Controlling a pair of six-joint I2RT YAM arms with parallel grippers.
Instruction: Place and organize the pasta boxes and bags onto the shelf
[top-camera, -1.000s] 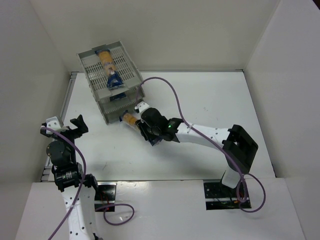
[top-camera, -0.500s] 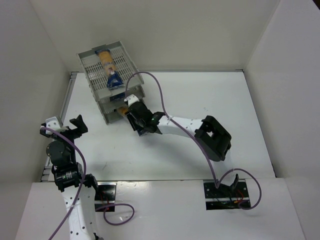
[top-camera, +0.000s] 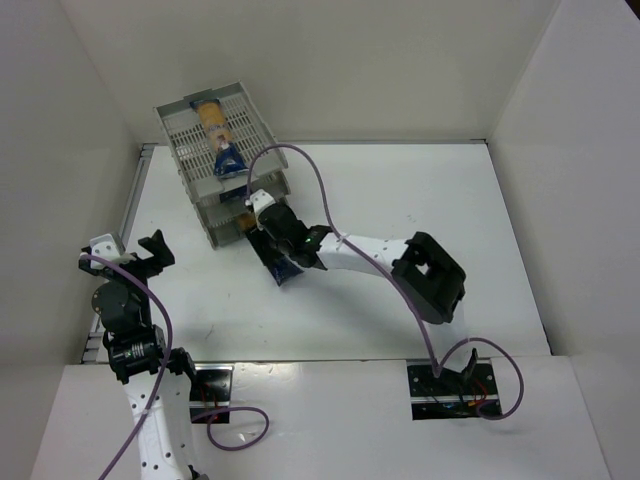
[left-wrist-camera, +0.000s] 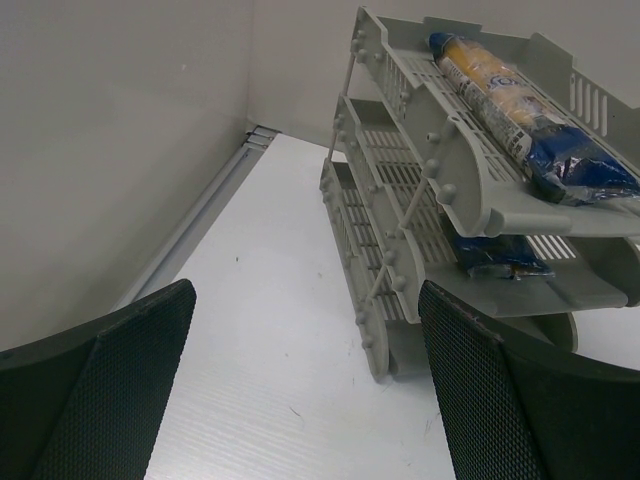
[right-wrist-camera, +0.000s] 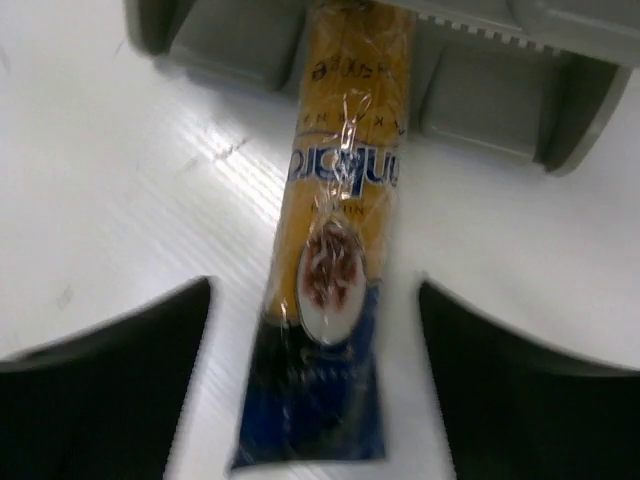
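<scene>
Three crinkly pasta bags (left-wrist-camera: 490, 85), slotted plastic shelf (left-wrist-camera: 460, 200), left gripper (left-wrist-camera: 305, 290) spread, right gripper (right-wrist-camera: 315, 285) spread astride one, currently ungripped

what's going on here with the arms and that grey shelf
The right gripper, jaws open, straddles a pasta bag lying on the table. The bag's far end is at the mouth of the shelf's bottom tier, and its blue end sticks out. A second bag lies in the top tier and a third bag in the middle one. The left gripper hangs open off to the side, holding nothing.
</scene>
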